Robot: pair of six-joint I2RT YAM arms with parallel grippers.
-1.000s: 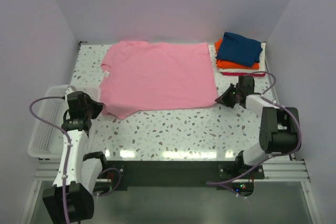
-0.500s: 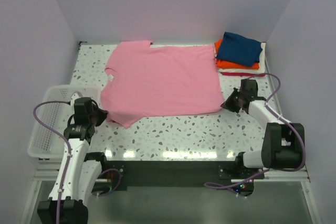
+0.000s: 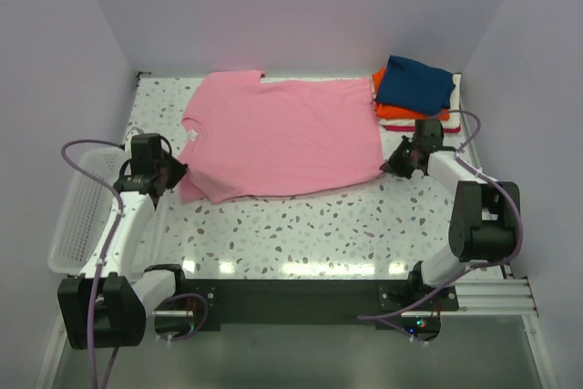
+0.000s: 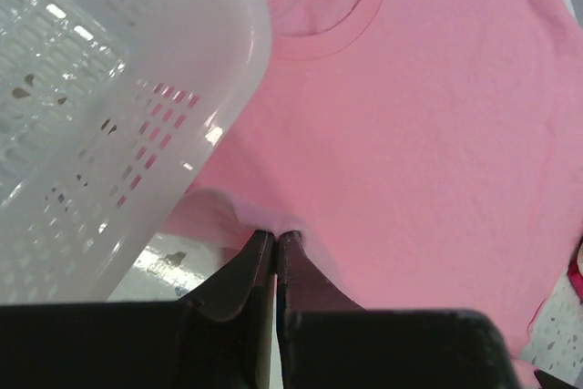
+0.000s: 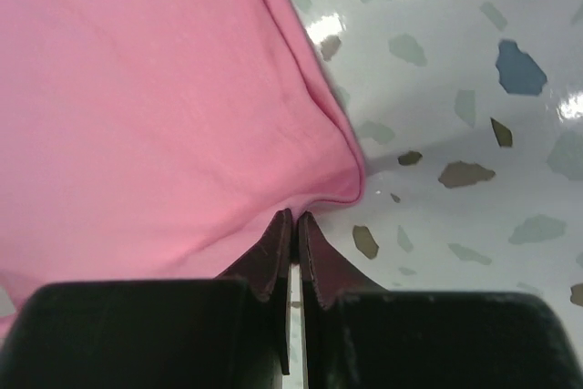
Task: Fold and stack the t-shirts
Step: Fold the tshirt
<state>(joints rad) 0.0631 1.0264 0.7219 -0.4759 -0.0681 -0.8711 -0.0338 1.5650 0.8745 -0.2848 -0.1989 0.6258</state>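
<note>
Status: the light pink short-sleeved cloth t-shirt (image 3: 278,138) lies spread flat on the far half of the white speckled desk (image 3: 310,225), collar to the left, with no fold in it yet.

Just off the pink t-shirt's far right corner sits the stack of folded t-shirts (image 3: 414,90). Navy blue is on top and orange under it, with white and red edges showing below. I count those as done; the pink t-shirt is the one left.

The left gripper (image 4: 275,239) has its jaws pressed together on a pinch of cloth at the pink t-shirt's near left corner, by the sleeve. The right gripper (image 5: 293,220) has its jaws closed on the near right hem corner, which curls up off the desk.

A white slotted basket (image 3: 77,216) stands just beside the pink t-shirt's near left corner.

Judgement: both near corners are held and the first fold is ready to start. Remaining after that are the further folds and the carry onto the stack.
</note>
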